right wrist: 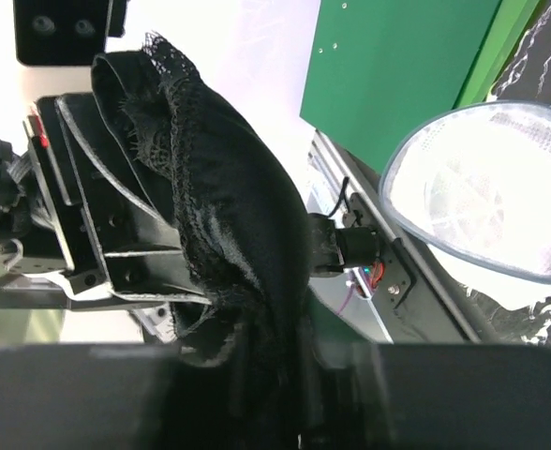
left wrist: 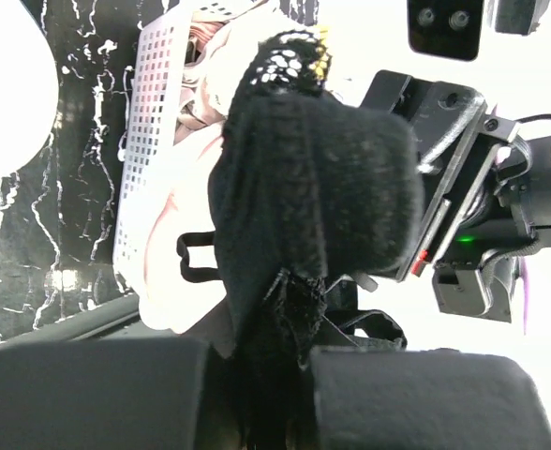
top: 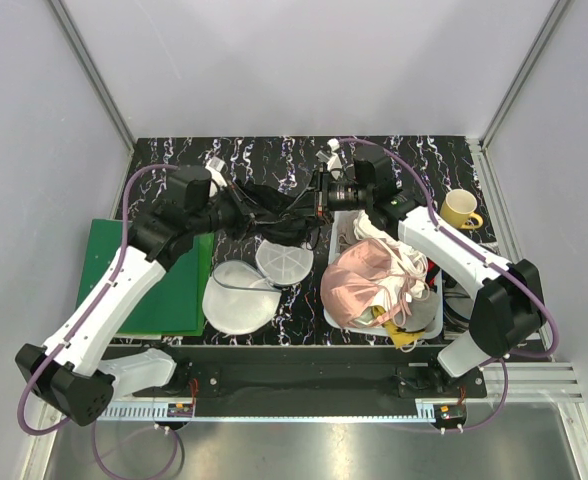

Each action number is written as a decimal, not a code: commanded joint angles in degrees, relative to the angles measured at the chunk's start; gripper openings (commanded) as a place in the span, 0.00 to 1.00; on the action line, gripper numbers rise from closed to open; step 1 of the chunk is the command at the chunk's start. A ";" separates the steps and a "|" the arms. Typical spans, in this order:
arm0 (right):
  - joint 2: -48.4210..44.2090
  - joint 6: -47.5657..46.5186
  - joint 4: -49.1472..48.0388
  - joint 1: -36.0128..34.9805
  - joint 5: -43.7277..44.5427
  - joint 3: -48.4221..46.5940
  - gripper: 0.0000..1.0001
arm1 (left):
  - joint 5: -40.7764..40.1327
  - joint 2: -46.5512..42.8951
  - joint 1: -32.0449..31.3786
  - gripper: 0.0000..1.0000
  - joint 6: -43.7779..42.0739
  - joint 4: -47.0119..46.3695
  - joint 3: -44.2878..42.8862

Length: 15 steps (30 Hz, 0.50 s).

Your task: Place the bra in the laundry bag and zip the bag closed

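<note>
Now we hold the bra (top: 274, 205) slung between both arms on the far side of the laundry bag (top: 236, 300), above the table (top: 274, 155). Our left end effector (left wrist: 275, 380) is closed narrow on one end of the black fabric, which bunches down between its fingers (left wrist: 97, 394). Our right end effector (right wrist: 266, 394) is opening at the other end, with the lace edge showing past it. The laundry bag lies flat on the table, its round ribbed panel (top: 282, 262) flipped open on the side nearest the bra. Just right of the laundry bag stands a white basket (left wrist: 149, 122) heaped with a pink garment (top: 359, 280). Left of the bag lies a green board (top: 144, 290), and a yellow mug (top: 459, 210) sits well to the bag's right, past the basket.
</note>
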<state>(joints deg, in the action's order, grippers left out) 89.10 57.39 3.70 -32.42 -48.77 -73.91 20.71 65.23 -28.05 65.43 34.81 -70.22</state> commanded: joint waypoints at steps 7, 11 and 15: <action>-1.30 -17.81 23.85 2.19 6.40 -11.25 0.76 | -11.11 -4.32 1.33 0.00 -16.02 14.13 -4.14; 0.55 -26.88 31.62 2.19 10.62 -15.47 0.93 | -16.48 -8.18 2.21 0.00 -20.68 20.38 -2.48; 1.69 -29.52 33.47 2.19 13.44 -16.71 0.99 | -17.98 -11.00 4.58 0.00 -22.63 23.64 0.07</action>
<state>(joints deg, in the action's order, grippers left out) 89.23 35.03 30.74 -30.35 -39.75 -88.51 7.57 57.76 -25.47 47.90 54.17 -71.53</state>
